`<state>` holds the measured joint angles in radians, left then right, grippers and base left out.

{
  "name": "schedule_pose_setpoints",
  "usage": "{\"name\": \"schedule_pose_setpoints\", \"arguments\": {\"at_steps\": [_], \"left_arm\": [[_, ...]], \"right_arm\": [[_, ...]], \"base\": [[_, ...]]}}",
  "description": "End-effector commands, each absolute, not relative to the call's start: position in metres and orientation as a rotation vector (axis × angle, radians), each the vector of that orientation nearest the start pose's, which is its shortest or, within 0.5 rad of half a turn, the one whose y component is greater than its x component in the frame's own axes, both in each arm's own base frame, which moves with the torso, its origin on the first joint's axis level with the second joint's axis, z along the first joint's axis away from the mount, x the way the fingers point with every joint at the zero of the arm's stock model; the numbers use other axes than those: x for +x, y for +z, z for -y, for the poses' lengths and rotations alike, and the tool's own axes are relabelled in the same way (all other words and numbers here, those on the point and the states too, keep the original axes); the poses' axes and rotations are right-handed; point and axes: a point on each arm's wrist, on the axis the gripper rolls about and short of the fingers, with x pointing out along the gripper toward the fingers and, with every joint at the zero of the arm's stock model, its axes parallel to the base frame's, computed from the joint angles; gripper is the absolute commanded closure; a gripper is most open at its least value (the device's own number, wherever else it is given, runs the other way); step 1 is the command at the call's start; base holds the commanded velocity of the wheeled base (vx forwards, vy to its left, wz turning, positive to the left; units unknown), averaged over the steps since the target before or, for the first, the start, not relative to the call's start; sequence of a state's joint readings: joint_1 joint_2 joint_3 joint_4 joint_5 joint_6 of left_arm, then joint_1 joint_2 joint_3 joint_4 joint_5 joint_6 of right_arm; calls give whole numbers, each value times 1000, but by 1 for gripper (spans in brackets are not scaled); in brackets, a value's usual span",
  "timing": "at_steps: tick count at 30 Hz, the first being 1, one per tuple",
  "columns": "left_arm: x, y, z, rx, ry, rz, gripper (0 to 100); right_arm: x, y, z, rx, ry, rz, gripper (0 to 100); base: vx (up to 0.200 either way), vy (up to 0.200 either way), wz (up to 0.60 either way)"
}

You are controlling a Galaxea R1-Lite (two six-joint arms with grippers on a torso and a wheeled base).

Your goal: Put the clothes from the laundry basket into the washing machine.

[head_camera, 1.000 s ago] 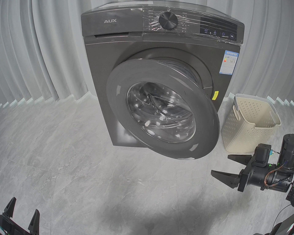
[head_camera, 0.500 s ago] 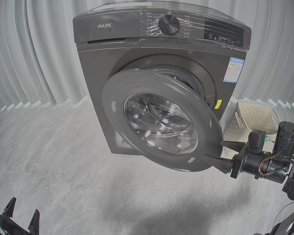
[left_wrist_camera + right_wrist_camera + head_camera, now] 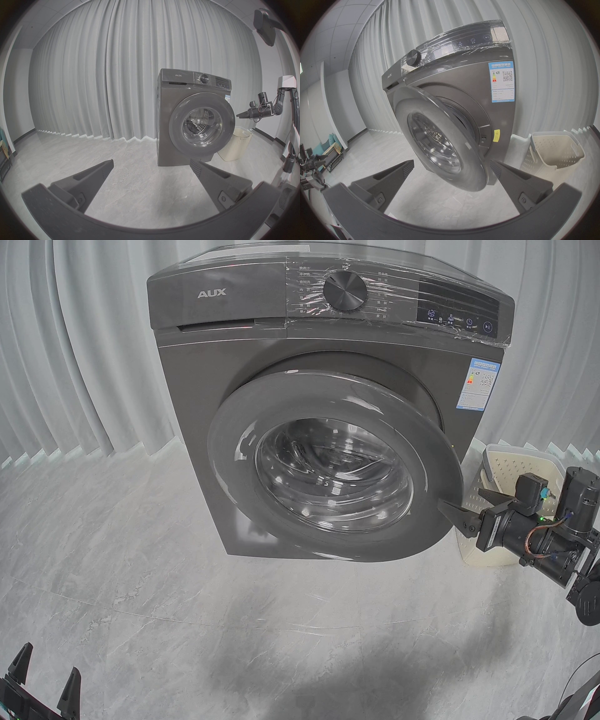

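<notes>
standing beside the washing machine, laundry basket; door ajar.

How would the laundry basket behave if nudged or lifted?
Probably light: the laundry basket looks like thin perforated plastic, with no clothes showing inside. It would likely slide on the smooth floor, perhaps tip, standing taller than wide.

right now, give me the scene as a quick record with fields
door: ajar, close to the front of the washing machine
laundry basket: on the floor, right of the machine, no clothes visible inside
right gripper: open, at the door's right edge, holding nothing
left gripper: open, well above the floor, holding nothing
</notes>
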<state>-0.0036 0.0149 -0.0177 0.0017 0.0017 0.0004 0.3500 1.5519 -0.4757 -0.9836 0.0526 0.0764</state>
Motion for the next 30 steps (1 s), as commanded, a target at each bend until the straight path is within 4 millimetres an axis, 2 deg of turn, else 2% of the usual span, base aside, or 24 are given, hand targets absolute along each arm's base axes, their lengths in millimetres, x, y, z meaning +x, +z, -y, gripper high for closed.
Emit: {"name": "schedule_pose_setpoints", "arguments": {"at_steps": [1, 7, 12, 16, 21, 28, 30], "left_arm": [[-23, 75, 0, -6, 2, 0, 0], [-23, 75, 0, -5, 0, 0, 0], [-23, 75, 0, -2, -2, 0, 0], [-23, 75, 0, -3, -2, 0, 0], [-23, 75, 0, -3, -2, 0, 0], [-23, 75, 0, -5, -3, 0, 0], [-23, 76, 0, -12, -5, 2, 0]], "right_arm": [[230, 167, -80, 57, 377, -129, 0], [210, 146, -81, 37, 405, -222, 0], [194, 134, -91, 21, 490, -267, 0], [187, 140, -104, 30, 588, -244, 0], [184, 143, -114, 31, 639, -231, 0], [194, 157, -118, 55, 637, -179, 0], [199, 160, -121, 71, 638, -169, 0]], "base": [[0, -200, 0], [0, -200, 0], [0, 0, 0], [0, 0, 0], [200, 0, 0], [200, 0, 0], [0, 0, 0]]}}
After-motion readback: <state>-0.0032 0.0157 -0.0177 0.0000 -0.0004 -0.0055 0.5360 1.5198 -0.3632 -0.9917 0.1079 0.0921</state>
